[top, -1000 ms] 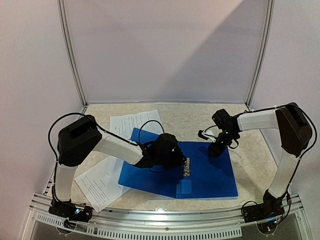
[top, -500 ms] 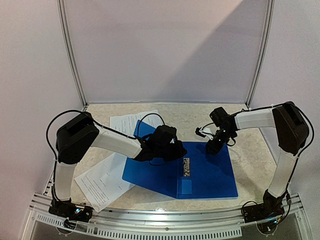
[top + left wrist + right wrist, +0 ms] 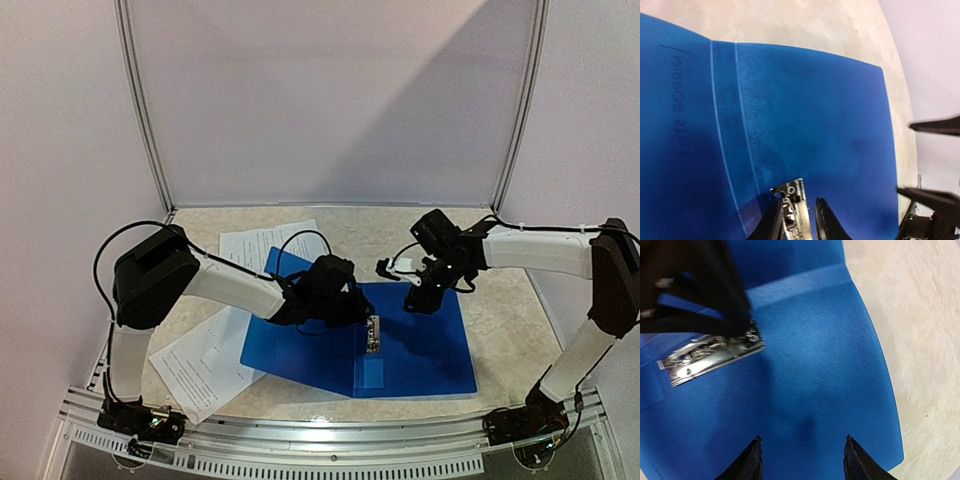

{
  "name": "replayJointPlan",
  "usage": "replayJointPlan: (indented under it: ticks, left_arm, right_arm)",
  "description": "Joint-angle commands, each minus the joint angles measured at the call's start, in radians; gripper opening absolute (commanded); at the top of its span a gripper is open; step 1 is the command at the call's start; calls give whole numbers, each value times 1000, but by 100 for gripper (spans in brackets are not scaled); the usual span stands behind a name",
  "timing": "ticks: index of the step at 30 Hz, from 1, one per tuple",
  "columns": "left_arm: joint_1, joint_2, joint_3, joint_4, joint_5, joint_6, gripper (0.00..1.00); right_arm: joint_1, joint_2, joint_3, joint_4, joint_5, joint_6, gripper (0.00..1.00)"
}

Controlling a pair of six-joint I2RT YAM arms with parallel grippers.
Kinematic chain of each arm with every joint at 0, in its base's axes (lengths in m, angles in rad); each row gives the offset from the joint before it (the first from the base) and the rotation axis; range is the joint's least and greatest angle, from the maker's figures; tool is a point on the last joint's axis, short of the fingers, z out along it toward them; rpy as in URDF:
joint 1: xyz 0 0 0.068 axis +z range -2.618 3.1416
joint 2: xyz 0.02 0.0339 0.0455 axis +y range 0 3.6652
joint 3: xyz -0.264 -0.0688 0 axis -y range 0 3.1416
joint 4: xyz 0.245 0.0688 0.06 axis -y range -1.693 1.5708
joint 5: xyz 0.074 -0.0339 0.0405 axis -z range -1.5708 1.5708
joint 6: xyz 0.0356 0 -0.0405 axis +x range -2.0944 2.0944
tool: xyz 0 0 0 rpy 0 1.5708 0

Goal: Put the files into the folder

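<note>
Above the open bright blue plastic folder [image 3: 420, 350], your right fingers [image 3: 752, 462] have spread wide. Your left fingers [image 3: 824, 222] have eased, narrow around its metal spine clip [image 3: 795, 200]. The white printed paper files [image 3: 205, 365] still wait outside.

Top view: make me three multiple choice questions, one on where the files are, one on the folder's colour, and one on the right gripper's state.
1. Where do the files lie relative to the folder?
A inside it
B on the table, left of it
C on top of it

2. The folder's colour?
A red
B green
C blue

3. The right gripper is:
A open and empty
B shut on a sheet
C shut on the clip

B: they rest on the table beside it.
C: both its open halves are blue.
A: its jaws stand apart with nothing between.
</note>
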Motion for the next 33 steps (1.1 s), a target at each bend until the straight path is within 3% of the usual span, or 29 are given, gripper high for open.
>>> replayJointPlan:
  ticks: [1,9,14,19,33]
  left_arm:
    - [-12,-8,2,-56,-55,37,24]
    - [-16,46,28,-52,-35,20,15]
    - [-18,65,34,-48,-6,17,10]
    - [-20,73,25,-44,2,14,8]
    - [-20,82,23,-27,11,-2,0]
  right_arm:
    - [69,-60,-61,5,-47,-20,55]
    - [167,-67,-121,57,-69,-64,56]
    - [177,-74,-130,85,-99,-102,65]
    - [208,-76,-160,164,-101,-146,67]
    - [375,-94,-302,368,67,-327,47]
